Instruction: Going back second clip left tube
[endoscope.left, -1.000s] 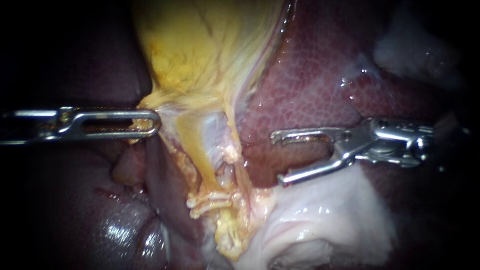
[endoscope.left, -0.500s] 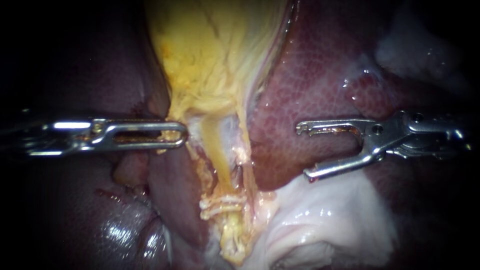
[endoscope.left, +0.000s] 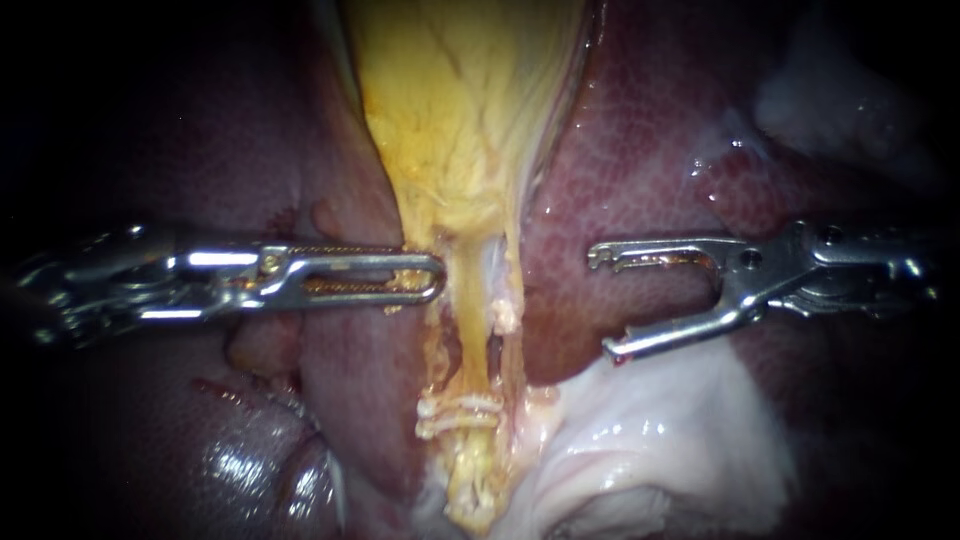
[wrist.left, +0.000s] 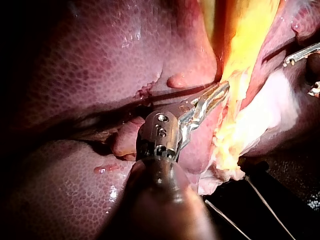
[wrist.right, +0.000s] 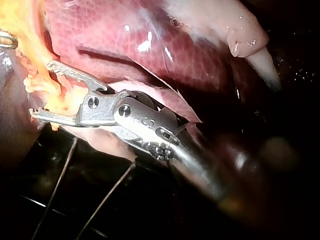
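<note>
The yellow gallbladder (endoscope.left: 460, 120) narrows downward into a yellow tube (endoscope.left: 465, 320) with a thinner pale strand (endoscope.left: 508, 335) beside it. Pale clips (endoscope.left: 458, 411) lie across the tube low down. My left instrument (endoscope.left: 405, 277) is shut on the yellow tissue at the gallbladder's neck; in the left wrist view its jaws (wrist.left: 214, 95) grip the same yellow edge. My right instrument (endoscope.left: 598, 302) holds its jaws wide open and empty over the liver (endoscope.left: 640, 170), well to the right of the tube. In the right wrist view these open jaws (wrist.right: 41, 90) stand just short of the yellow tissue (wrist.right: 37, 82).
Dark red liver lobes (endoscope.left: 200, 400) lie to the left and below. A glistening white fold of tissue (endoscope.left: 660, 430) sits under the right instrument's lower jaw. Thin pale threads (wrist.right: 57, 185) run across the black surface under the organ.
My left instrument has moved right, pulling the gallbladder's neck with it so the tube now stands straighter. The right instrument drew back to the right, jaws still open, then held.
</note>
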